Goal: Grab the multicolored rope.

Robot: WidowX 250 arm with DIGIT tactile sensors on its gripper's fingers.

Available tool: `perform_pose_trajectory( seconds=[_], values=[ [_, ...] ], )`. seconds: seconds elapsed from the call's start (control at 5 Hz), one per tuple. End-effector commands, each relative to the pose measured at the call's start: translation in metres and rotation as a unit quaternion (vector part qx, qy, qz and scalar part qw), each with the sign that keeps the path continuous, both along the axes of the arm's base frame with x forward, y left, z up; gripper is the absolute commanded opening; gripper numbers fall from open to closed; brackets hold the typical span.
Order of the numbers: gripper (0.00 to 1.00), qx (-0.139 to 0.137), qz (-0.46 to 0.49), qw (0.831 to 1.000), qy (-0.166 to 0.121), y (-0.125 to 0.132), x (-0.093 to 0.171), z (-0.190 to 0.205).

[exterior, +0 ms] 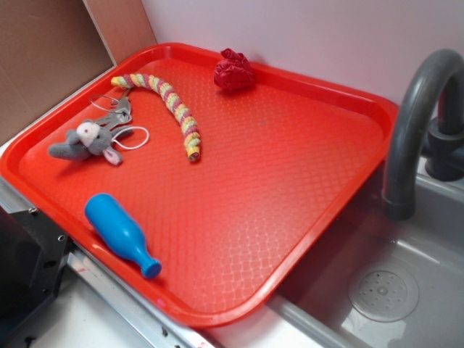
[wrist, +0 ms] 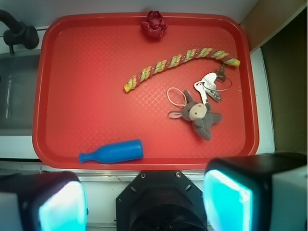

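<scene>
Red tray (exterior: 304,239) set beside a grey sink (exterior: 406,290) with a dark faucet (exterior: 417,123). The multicolored rope (exterior: 168,105), braided in yellow, pink-red and green, lies in a gentle curve on the far part of the tray, one end near the keys (exterior: 116,112), the other toward the tray's middle. A grey plush mouse (exterior: 83,141) with a thin white cord loop lies just beside the keys. A crumpled dark red cloth (exterior: 233,70) sits against the tray's back rim, apart from the rope. A blue bottle (exterior: 119,232) lies on its side near the front rim. In the wrist view the gripper (wrist: 144,204) hangs above the tray's near edge, its fingers (wrist: 226,202) spread wide and holding nothing, well apart from the rope (wrist: 180,63). The fingertips appear blurred at this range.
</scene>
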State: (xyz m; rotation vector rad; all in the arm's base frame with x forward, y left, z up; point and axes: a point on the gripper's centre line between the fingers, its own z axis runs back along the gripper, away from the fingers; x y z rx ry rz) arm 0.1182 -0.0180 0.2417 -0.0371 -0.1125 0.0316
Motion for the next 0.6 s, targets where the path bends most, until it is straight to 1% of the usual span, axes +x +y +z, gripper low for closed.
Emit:
perform_pose_trajectory(
  seconds=[0.0,0.2,0.4],
  values=[
    [1.00,0.000,0.000,1.000,0.000,0.000,0.000,0.000],
    [1.00,-0.020,0.119,0.991,-0.051,0.011,0.007,0.006],
    [1.00,-0.010,0.240,0.967,-0.085,0.020,0.027,0.003]
  ],
)
